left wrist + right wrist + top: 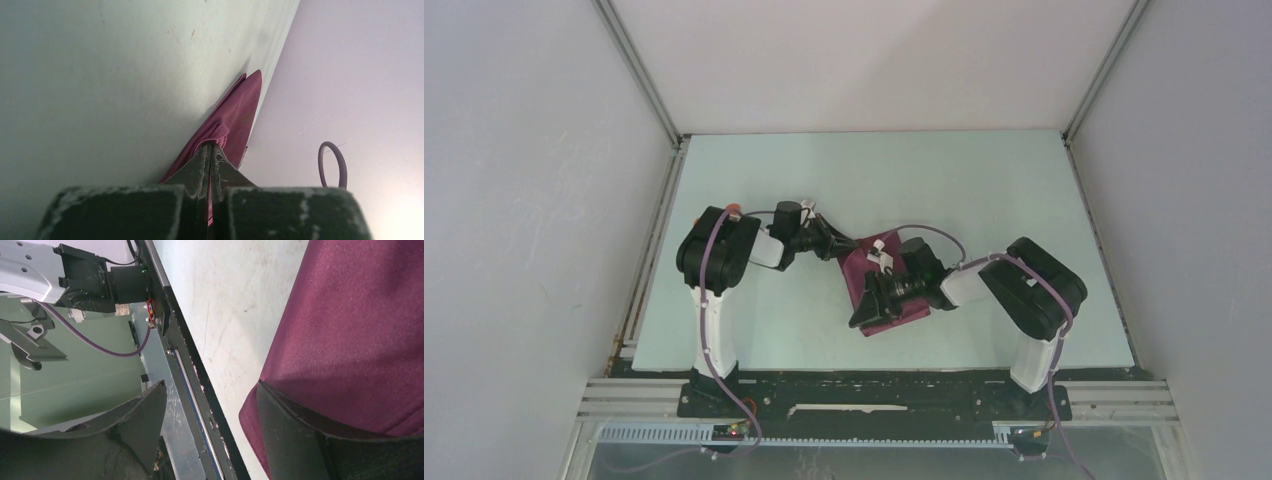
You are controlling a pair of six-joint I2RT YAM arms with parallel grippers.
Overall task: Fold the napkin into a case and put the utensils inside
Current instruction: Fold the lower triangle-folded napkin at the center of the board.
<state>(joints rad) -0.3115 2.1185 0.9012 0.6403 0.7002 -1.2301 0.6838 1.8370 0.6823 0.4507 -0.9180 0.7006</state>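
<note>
The left claw (211,148) is being held clenched on a bunched edge of the napkin (241,105), with the maroon cloth pinched between its fingers just above the desk (100,75). The right claw (211,390) is being held released and is grasping nothing. One of its fingers is being held over the cloth's near margin, though contact cannot be told, and the other is hanging beyond it toward the desk's near edge. The napkin is lying in the near half of the desk, roughly midway between the left and right edges, and appears partly folded. The folding step is judged to be in hand: the case is not yet being shown as a narrow pouch, and what are likely the utensils are being shown only partly, from under the left arm. Next, the near margin would need to be gripped by the right claw and carried over in step with the left, so that the thin cloth is laid flat rather than dragged.
</note>
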